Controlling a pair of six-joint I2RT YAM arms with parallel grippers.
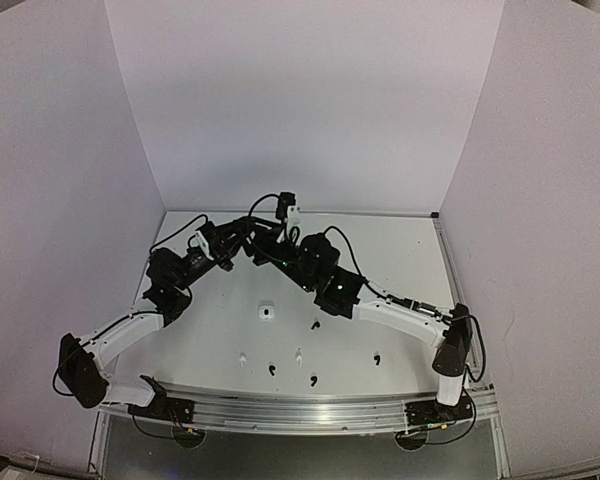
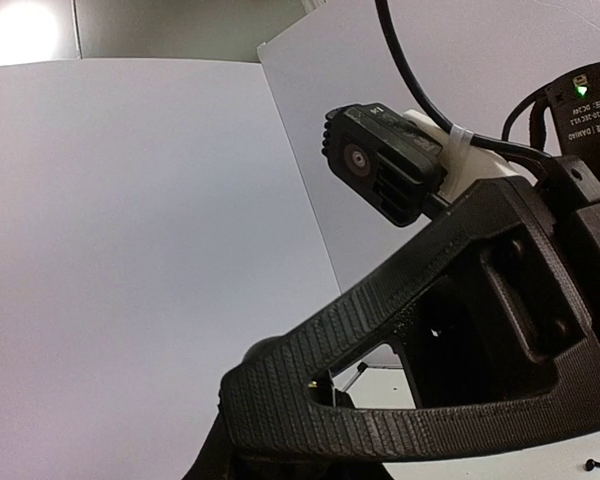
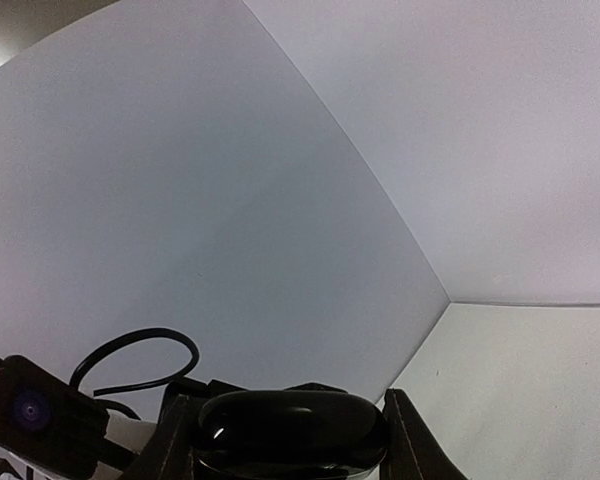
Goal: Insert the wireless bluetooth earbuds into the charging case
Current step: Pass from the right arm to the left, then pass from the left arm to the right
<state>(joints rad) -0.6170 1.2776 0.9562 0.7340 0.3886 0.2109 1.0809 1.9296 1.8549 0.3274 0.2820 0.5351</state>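
A glossy black charging case (image 3: 290, 435) sits between the fingers of my right gripper (image 3: 290, 445), which is shut on it. Both grippers are raised over the back middle of the table. My left gripper (image 1: 240, 244) meets the right gripper (image 1: 267, 250) tip to tip. In the left wrist view the right gripper's ribbed finger (image 2: 400, 300) fills the lower right of the frame. My own left gripper (image 2: 280, 466) is a dark mass at the bottom, shut, and nothing shows between its jaws. Several small black and white earbuds lie on the table, among them a black earbud (image 1: 315, 325) and a white earbud (image 1: 298, 355).
A small white case (image 1: 267, 312) lies on the table below the grippers. White walls (image 1: 300, 110) enclose the table on three sides. A metal rail (image 1: 300, 410) with both arm bases runs along the near edge.
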